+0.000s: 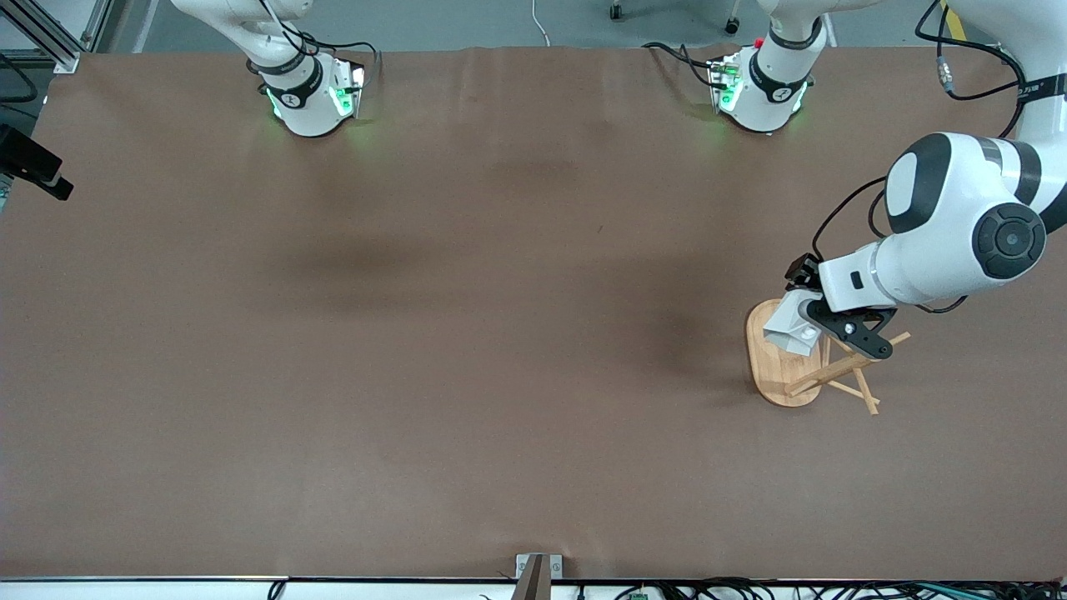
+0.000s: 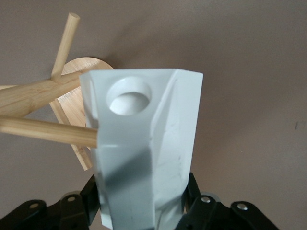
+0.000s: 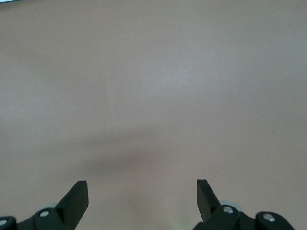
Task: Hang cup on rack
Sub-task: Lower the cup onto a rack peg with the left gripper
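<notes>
Item 1. Right gripper (image 3: 142, 191): seen in its own wrist view and partly at the left edge of the front view, fingers spread wide apart with nothing between them, over bare brown table (image 1: 467, 333). This arm is judged to be waiting.

Item 2. Cup (image 1: 789, 331): white and faceted, clamped between the closed fingers of the left gripper (image 1: 834, 327) and carried in the air over the oval base of the rack (image 1: 813, 371), at the left arm's end of the table. In the left wrist view the cup's long axis runs straight out from the fingers, with the handle tab's round hole (image 2: 128, 97) at the end away from the hand.

Item 3. Governing relation: one peg (image 2: 48, 131) is seen ending against the cup's wall, just beside the hole and not through it. The hole is judged still to need lining up with a peg tip before the cup can be threaded on. The left arm alone is at the rack.
</notes>
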